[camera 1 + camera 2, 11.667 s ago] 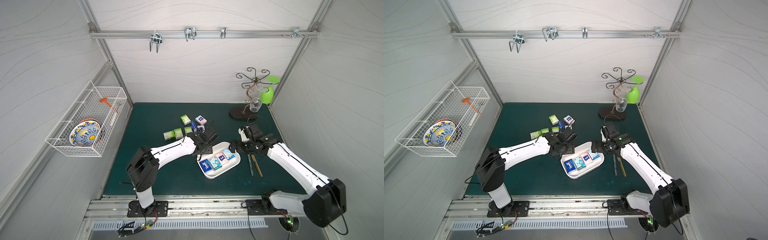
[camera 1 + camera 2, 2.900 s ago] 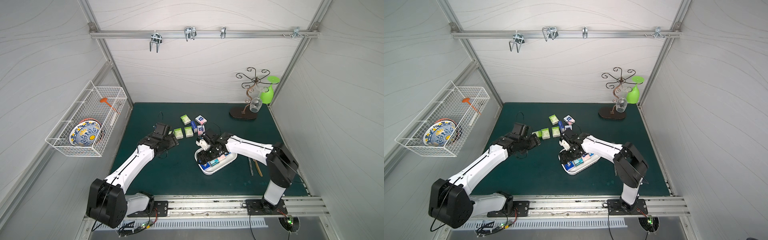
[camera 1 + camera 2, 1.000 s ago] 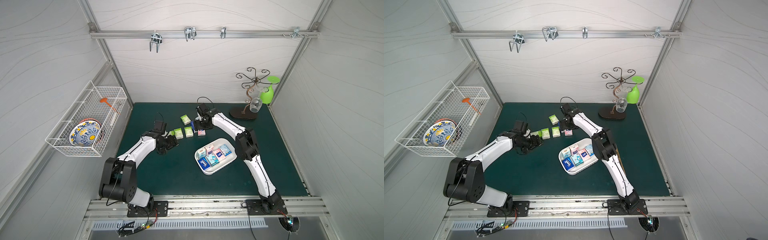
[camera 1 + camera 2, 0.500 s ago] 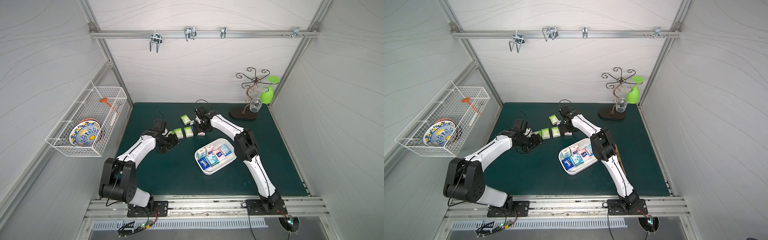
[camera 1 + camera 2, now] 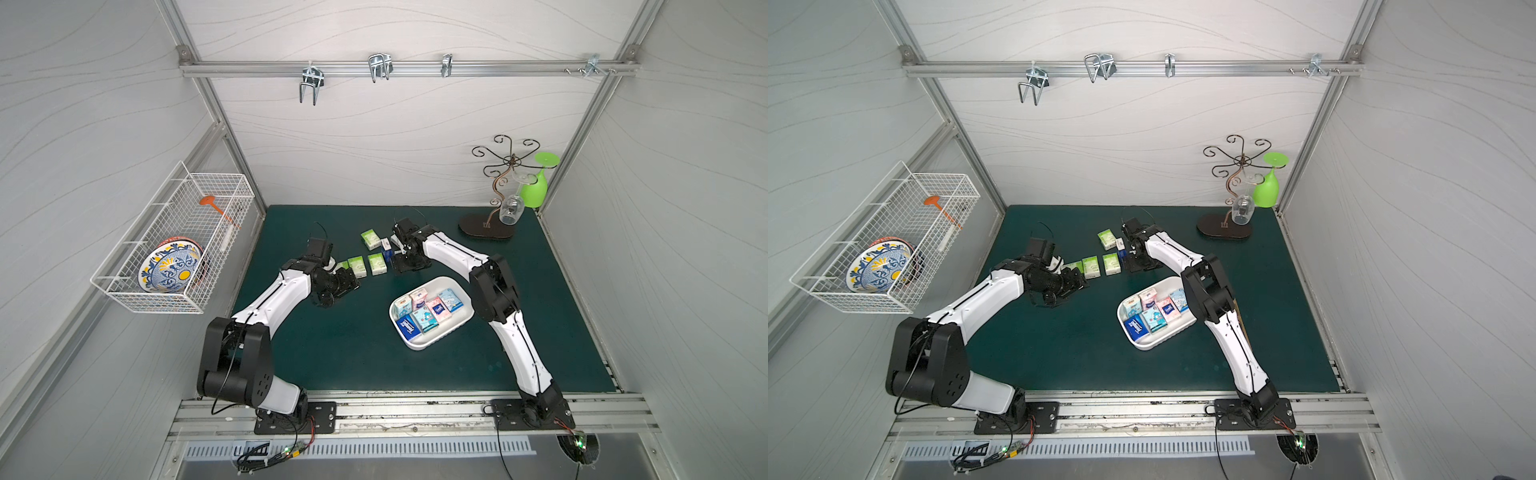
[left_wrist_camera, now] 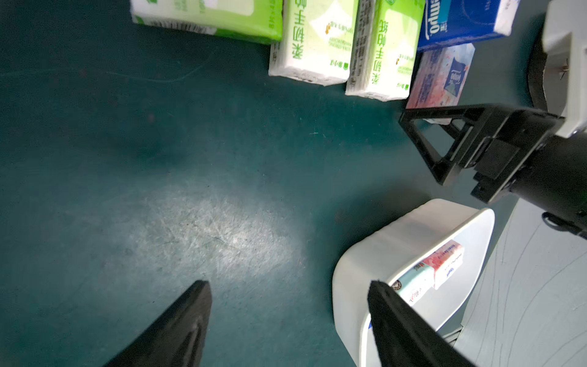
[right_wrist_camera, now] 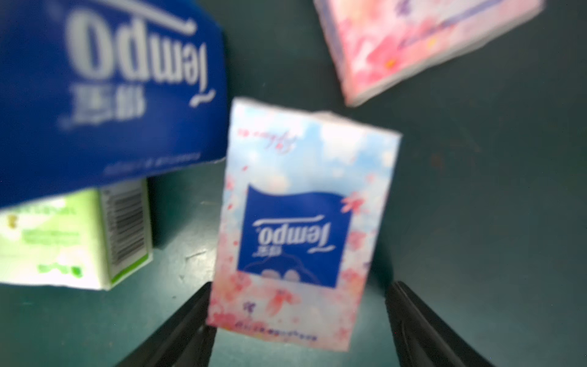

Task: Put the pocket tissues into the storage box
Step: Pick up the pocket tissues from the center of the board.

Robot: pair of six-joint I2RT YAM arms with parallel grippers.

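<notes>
The white storage box (image 5: 419, 345) lies at the front right of the green mat and holds several pocket tissues (image 5: 430, 309). Loose green packets (image 5: 377, 263) lie in a row on the mat, with another (image 5: 370, 239) further back. My right gripper (image 5: 405, 265) is low over a pink-and-blue packet (image 7: 305, 203). The packet's near end lies between the open fingers of the right gripper (image 7: 300, 286), close to one finger and apart from the other. A dark blue packet (image 7: 104, 89) and a pink one (image 7: 413, 38) lie beside it. My left gripper (image 5: 351, 283) hangs open and empty by the green row.
A wire basket (image 5: 174, 245) holding a painted plate hangs on the left wall. A metal glass stand (image 5: 498, 208) with a clear glass and a green glass (image 5: 536, 187) stands at the back right. In the left wrist view the box wall (image 6: 381, 254) is near one finger.
My right gripper has come slightly forward over the pink-and-blue packet. The left arm has hardly moved.
</notes>
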